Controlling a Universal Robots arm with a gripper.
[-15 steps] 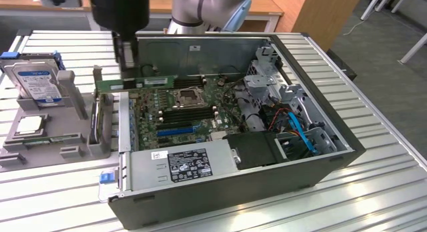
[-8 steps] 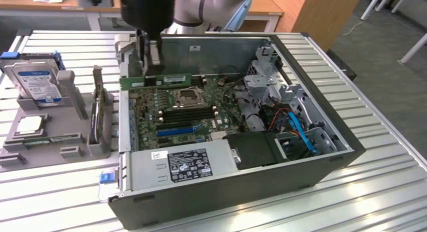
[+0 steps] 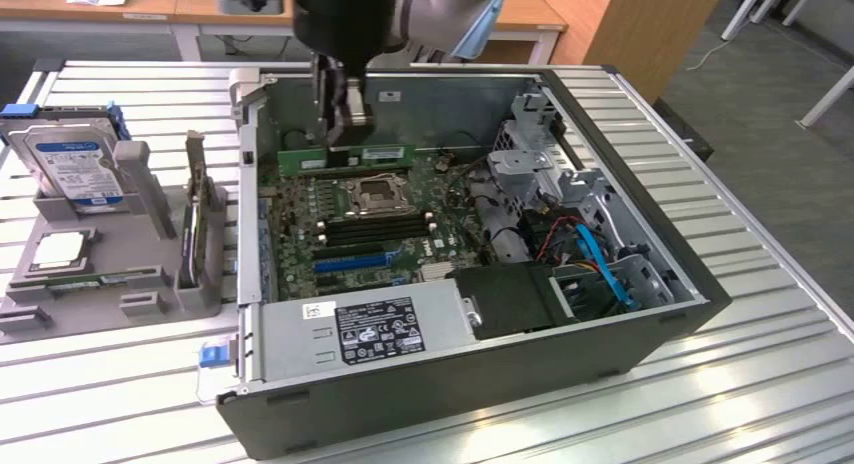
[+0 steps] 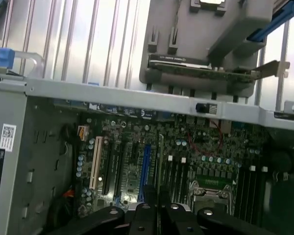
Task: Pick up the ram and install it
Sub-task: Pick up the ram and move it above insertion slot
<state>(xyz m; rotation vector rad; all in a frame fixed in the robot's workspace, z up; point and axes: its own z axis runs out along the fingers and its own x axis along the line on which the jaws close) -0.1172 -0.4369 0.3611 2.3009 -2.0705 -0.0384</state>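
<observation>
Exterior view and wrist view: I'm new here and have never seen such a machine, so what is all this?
The exterior view comes from a camera off the arm. The dark machine at its top is a robot arm; its gripper, a two-fingered clamp, reaches into an open computer case on a slatted metal table. It appears closed on the ram, a thin green memory stick, next to the processor socket. On the exterior view's left, a grey holder carries a hard drive and a processor chip. The wrist view comes from a camera on the arm, looking past the gripper onto the circuit board.
</observation>
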